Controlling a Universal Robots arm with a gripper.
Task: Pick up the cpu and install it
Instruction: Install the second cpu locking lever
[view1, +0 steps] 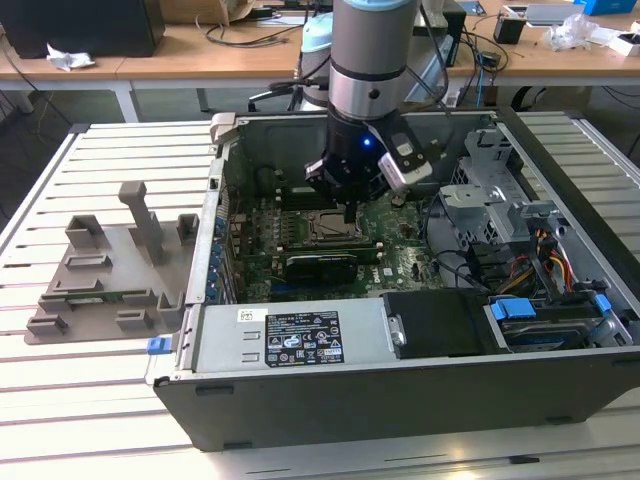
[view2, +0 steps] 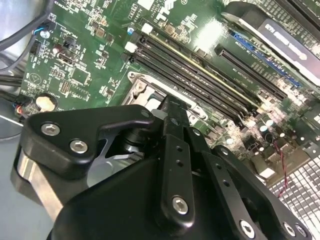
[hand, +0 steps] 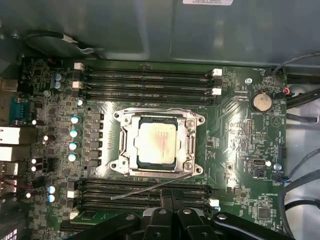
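One open computer case (view1: 420, 400) of grey sheet metal lies on the slatted white table (view1: 110, 160), and the arm reaches down into it over the green motherboard (hand: 240, 145). Beside the case, toward the exterior view's left, sits a grey plastic holder tray (view1: 105, 275) with moulded blocks and slots. In the first wrist view the socket (hand: 192, 145) shows as a square steel frame with screws at its corners, flanked by dark ribbed memory slots (hand: 145, 82). The cpu (hand: 156, 142) already lies flat inside that frame, a dull pale-metal square with a faintly mottled top. A thin wire lever (hand: 150, 189) slants loose beside the frame, so I judge the seating done and the locking not yet done; any next move calls for care around the frame. The gripper (view2: 167, 107), matte black with bolted links, hangs just above the socket holding nothing; its fingers (view2: 172, 117) look drawn together.
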